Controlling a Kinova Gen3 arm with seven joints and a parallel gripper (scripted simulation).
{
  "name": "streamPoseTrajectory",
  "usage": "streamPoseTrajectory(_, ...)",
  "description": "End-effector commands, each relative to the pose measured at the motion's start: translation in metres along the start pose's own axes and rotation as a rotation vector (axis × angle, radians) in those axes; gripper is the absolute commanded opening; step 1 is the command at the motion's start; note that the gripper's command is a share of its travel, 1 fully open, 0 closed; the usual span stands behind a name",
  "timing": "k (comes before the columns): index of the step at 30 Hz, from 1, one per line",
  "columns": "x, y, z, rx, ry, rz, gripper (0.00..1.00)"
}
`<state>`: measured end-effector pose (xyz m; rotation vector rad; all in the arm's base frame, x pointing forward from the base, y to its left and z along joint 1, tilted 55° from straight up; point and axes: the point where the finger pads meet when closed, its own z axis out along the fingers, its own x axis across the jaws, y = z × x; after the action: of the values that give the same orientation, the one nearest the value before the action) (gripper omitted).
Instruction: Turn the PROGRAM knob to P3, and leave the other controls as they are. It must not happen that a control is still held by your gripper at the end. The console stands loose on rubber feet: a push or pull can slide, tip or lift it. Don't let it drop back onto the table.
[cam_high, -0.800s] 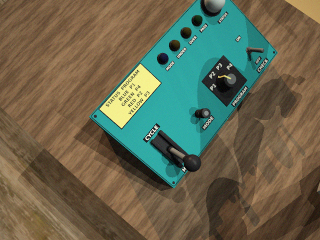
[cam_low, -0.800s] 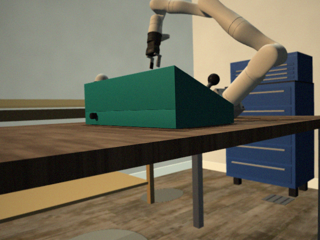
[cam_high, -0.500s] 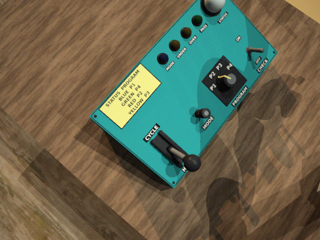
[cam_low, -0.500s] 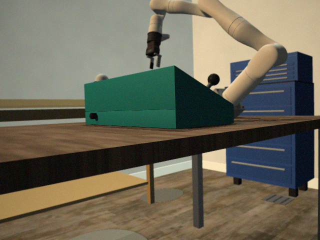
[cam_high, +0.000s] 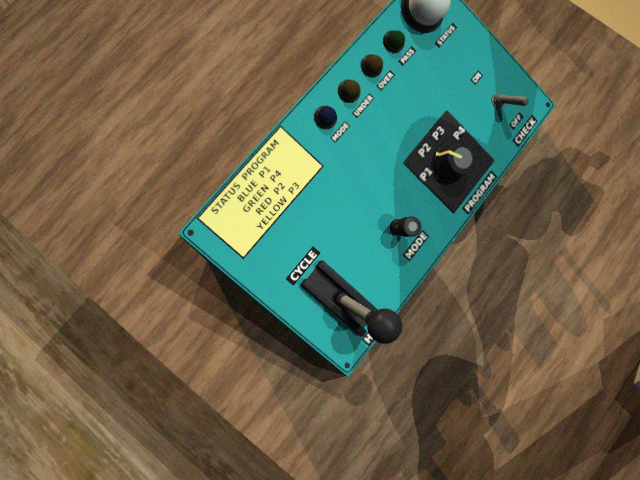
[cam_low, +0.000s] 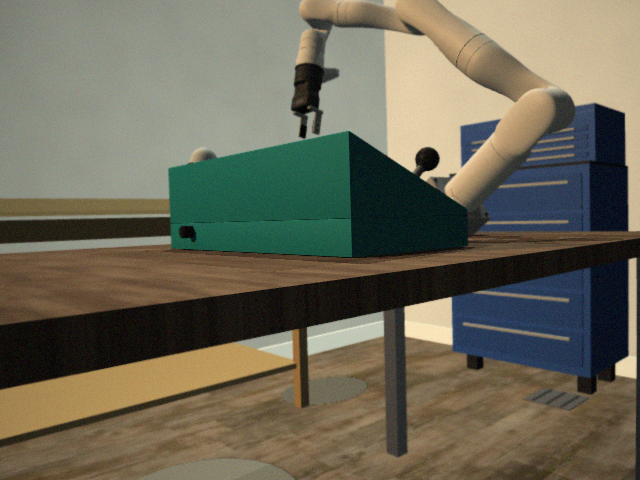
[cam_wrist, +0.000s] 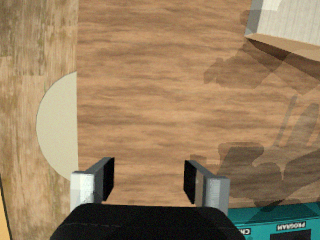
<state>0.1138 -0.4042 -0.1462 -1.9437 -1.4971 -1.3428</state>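
Note:
The teal console stands on the wooden table. Its black PROGRAM knob sits on a black plate marked P1 to P4, and its yellow pointer lies about toward P2. My gripper is open and empty, hanging in the air above the bare table near the console's CHECK corner. The gripper itself is out of the top view; only the arm's shadow falls there.
The panel also carries a CHECK toggle, a MODE button, a CYCLE lever with a black ball, a row of lamps, a STATUS dome and a yellow legend card. A blue tool cabinet stands behind the table.

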Motion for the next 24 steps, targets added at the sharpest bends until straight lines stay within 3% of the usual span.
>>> streamPoseTrajectory(1, 0.001, 0.002, -0.001, -0.003, 0.0, -0.01, 1.0)
streamPoseTrajectory(13, 0.014, 0.022, 0.01, -0.041, 0.018, -0.156, 1.0)
streamPoseTrajectory(24, 0.061, 0.079, 0.034, -0.124, 0.038, -0.558, 1.0)
